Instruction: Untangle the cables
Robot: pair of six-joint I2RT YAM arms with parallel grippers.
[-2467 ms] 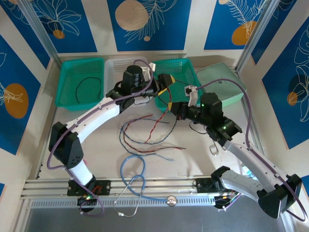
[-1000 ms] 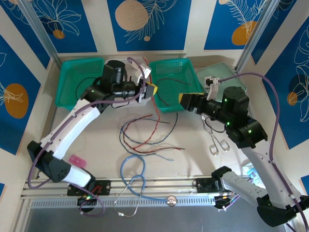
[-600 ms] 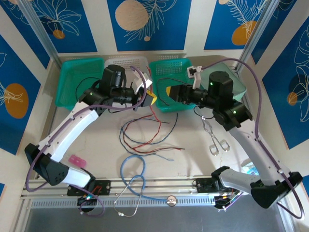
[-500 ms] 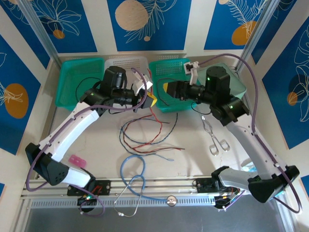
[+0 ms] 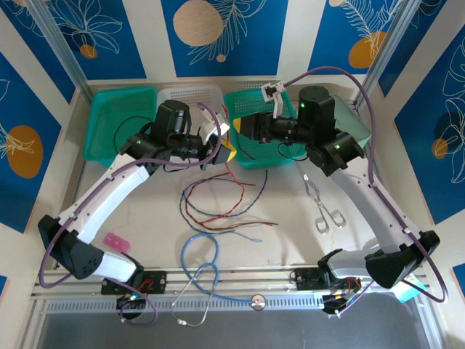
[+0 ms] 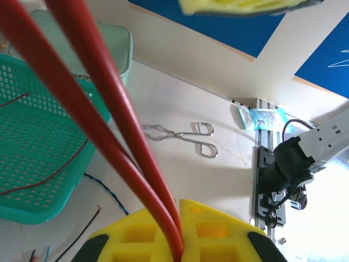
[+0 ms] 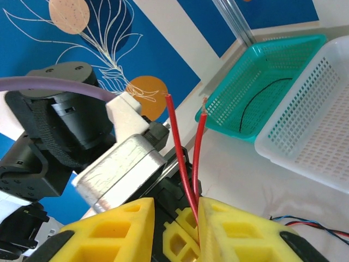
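Nearest, an aluminium rail edges the pale beige table. On it, well to the near side of both grippers, lies a thick light-blue looped tube, then the loose curl of thin red, black and blue-grey cables. From that curl a red cable rises to the left gripper, whose yellow fingers are pressed together on two strands of it. Just beyond, the right gripper has its fingers apart, the two red tips upright just ahead of its fingertips. Steel scissor-handled tongs lie on bare table near-right of the right gripper. Below and behind both grippers sit a teal mesh basket, a white mesh basket and a second teal basket holding a black cable. Blue leaf-printed walls stand close behind.
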